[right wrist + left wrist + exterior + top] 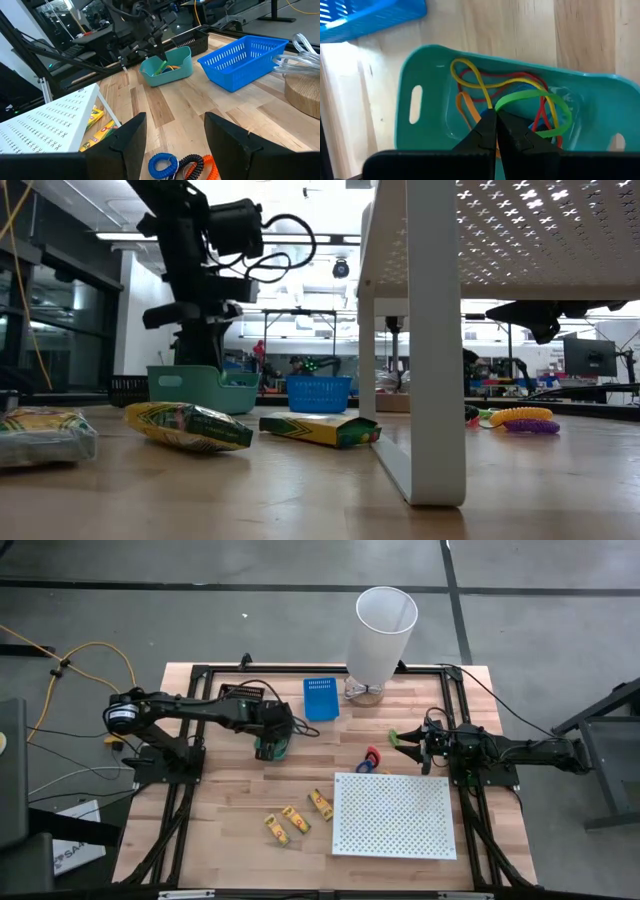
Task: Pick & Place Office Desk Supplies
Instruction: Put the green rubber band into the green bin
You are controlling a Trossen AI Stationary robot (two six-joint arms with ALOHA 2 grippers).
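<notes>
Teal tray (425,65) holding yellow, red, orange and green rubber bands (520,92); blue mesh basket (321,697); white perforated board (394,815).

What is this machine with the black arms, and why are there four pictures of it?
It is a robot with two arms at a wooden table. One camera looks down from above, one sits low on the table, and one rides on each wrist.

The left end effector is shut and hangs over a teal tray full of rubber bands. I cannot tell if it pinches one. The right end effector is open, holds nothing and waits near some coiled loops.

Also on the table are three yellow packs, a blue basket, a white board with holes and a tall white lamp.
</notes>
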